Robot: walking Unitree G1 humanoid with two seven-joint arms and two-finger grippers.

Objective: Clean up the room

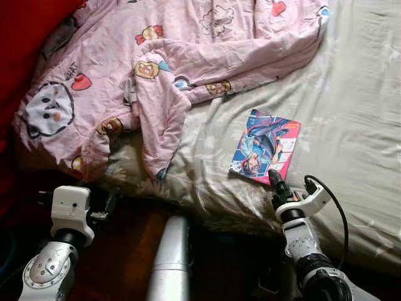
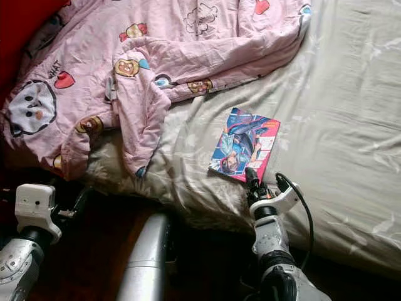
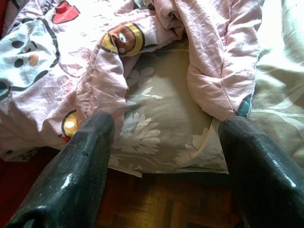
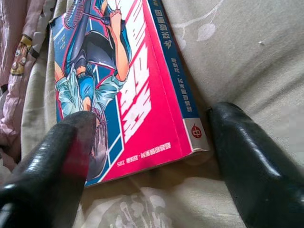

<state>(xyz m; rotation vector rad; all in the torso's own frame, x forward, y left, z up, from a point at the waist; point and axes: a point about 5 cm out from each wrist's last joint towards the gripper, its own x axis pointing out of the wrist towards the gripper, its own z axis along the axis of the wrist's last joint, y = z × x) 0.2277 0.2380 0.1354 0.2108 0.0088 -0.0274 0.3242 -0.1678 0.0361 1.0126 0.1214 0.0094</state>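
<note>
- Floorboards (image 3: 156,209) of dark wood are showing nearest, beneath the edge of the bed (image 1: 351,125), with a silver cylindrical robot part (image 1: 169,257) standing between the two arms.
- The left claw (image 3: 166,166) is hanging low by the bed's edge with its two black fingers (image 3: 76,171) spread wide, gripping nothing; in the left wrist view they are framing the floral-patterned sheet and the hanging folds of the blanket.
- The right claw (image 4: 152,156) is reaching over the bed's near edge, its fingers (image 4: 251,156) spread apart on either side of the near corner of the comic book (image 1: 265,146); one finger is lying over the cover's lower corner, the other is resting on the sheet just beside the spine. Whether the fingers are touching the book, I cannot tell.
- The comic book, with a red, blue and pink illustrated cover, is lying flat on the pale sheet, near the bed's front edge.
- The pink blanket (image 1: 163,56), printed with cartoon bears, hearts and a white cat face, is lying crumpled farther back across the bed's left part, one fold draping down toward the front edge.
- Red fabric (image 1: 25,31) is showing at the far left corner.
</note>
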